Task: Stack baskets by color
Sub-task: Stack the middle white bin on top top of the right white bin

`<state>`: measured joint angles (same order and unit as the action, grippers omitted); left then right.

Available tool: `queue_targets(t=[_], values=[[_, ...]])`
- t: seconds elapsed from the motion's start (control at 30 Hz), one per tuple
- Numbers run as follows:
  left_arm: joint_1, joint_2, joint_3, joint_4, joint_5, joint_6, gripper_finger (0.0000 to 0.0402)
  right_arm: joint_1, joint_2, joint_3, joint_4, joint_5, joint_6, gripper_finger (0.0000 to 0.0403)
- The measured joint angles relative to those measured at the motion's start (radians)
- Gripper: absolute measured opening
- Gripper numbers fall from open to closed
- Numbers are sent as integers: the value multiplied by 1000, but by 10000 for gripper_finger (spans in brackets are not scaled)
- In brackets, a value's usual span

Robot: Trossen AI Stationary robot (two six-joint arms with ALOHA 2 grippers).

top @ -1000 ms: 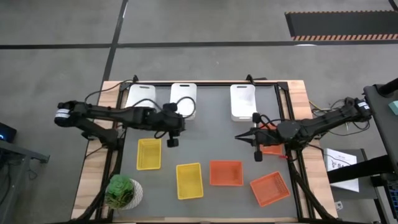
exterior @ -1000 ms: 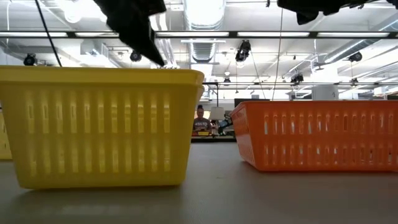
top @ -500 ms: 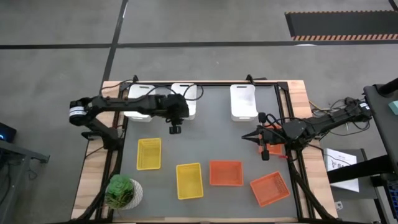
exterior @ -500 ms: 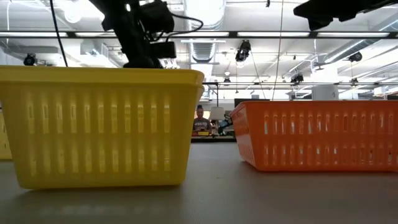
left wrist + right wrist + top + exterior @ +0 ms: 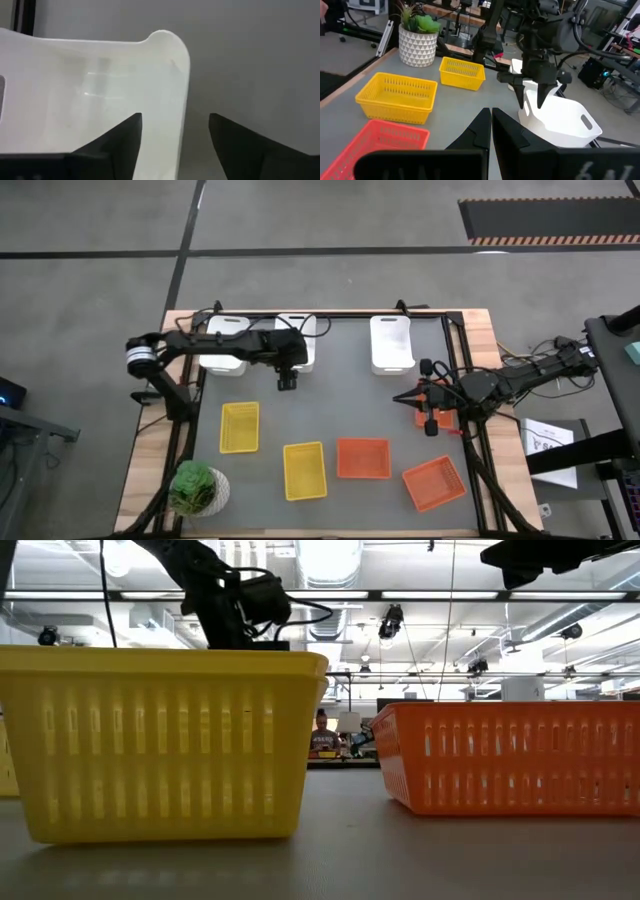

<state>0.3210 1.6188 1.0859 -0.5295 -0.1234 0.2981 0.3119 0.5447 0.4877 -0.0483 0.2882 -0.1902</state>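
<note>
Three white baskets (image 5: 297, 340) (image 5: 225, 340) (image 5: 392, 343) stand along the table's far edge. Two yellow baskets (image 5: 239, 427) (image 5: 304, 470) and two orange ones (image 5: 363, 458) (image 5: 434, 483) sit nearer the front. A third orange basket (image 5: 444, 415) lies under my right arm. My left gripper (image 5: 287, 378) is open at the middle white basket's near end. Its fingers (image 5: 120, 137) stand on either side of the basket's side wall (image 5: 182, 75), one inside, one outside, with a gap to it. My right gripper (image 5: 402, 398) is shut and hangs level above the mat.
A green potted plant (image 5: 197, 488) stands at the table's near left corner. In the low view a yellow basket (image 5: 160, 740) and an orange basket (image 5: 510, 755) fill the foreground, with my left arm (image 5: 230, 605) behind them. Bare grey mat (image 5: 340, 405) lies in the middle.
My left gripper has gone toward the table's far edge and down, from above the mat to the near end of the middle white basket. My right gripper has drawn back a little toward the table's right edge. No basket has moved.
</note>
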Motion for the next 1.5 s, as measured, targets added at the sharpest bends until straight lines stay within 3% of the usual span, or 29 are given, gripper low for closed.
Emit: queue_targets(t=[0.13,0.37,0.63,1.0,1.1,1.3,1.5], values=[[0,11,-1,1,-2,21,159,0,-1,0,-9,0,0,9],[0,10,-3,1,-5,25,12,0,-14,-6,-33,-4,-19,9],[-69,1,51,-6,-123,31,1,0,-82,-62,-19,-4,-41,9],[-188,-1,260,35,-185,67,0,0,-246,-124,-22,-8,-54,9],[-206,-2,276,155,-162,73,0,0,-310,-151,-23,-8,-66,9],[-213,9,255,479,-10,68,0,0,-424,-177,-22,-8,-73,9],[-213,100,264,692,27,40,0,0,-494,-185,-55,-28,-88,9]])
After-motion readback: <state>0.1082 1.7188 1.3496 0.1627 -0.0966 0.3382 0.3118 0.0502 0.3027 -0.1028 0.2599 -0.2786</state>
